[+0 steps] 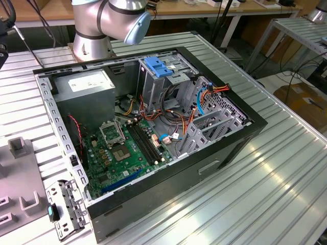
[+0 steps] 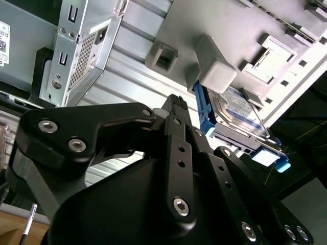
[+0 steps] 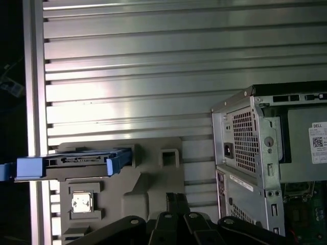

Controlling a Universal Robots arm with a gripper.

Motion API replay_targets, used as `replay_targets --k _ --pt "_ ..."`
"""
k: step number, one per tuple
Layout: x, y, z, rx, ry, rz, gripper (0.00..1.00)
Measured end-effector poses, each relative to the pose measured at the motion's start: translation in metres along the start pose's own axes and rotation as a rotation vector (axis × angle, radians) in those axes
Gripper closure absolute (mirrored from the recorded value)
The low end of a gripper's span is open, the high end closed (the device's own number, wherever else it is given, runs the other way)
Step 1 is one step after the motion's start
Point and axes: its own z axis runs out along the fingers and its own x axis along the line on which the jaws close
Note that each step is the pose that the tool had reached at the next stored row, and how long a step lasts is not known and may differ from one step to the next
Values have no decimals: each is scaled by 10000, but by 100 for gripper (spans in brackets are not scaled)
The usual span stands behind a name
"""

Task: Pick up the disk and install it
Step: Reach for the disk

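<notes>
The disk (image 3: 71,163) stands on edge in a grey holder block (image 3: 153,173) on the ribbed metal table, its blue side rails showing at both ends. In the second wrist view the disk (image 2: 240,109) shows its white-and-blue label, leaning in the holder (image 2: 214,71). My gripper (image 3: 176,199) hovers apart from the disk, its black fingers together with nothing between them. In the second wrist view, the gripper (image 2: 176,102) has its tip just short of the disk's blue rail.
The open computer case (image 1: 204,168) lies on the table with the motherboard (image 1: 122,148) exposed. Inside are a metal drive cage with a blue tab (image 1: 158,66) and a grey power-supply box (image 1: 84,84). The case's rear corner (image 3: 250,148) stands beside the holder.
</notes>
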Motion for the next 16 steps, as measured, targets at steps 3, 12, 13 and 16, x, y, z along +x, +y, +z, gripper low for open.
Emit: replay_targets --k 3,12,13,16 --pt "50 7 -1 0 0 0 89" --pt "187 36 -2 0 1 0 89" --pt "201 40 -2 0 1 -1 89" --pt "280 56 -2 0 0 0 89"
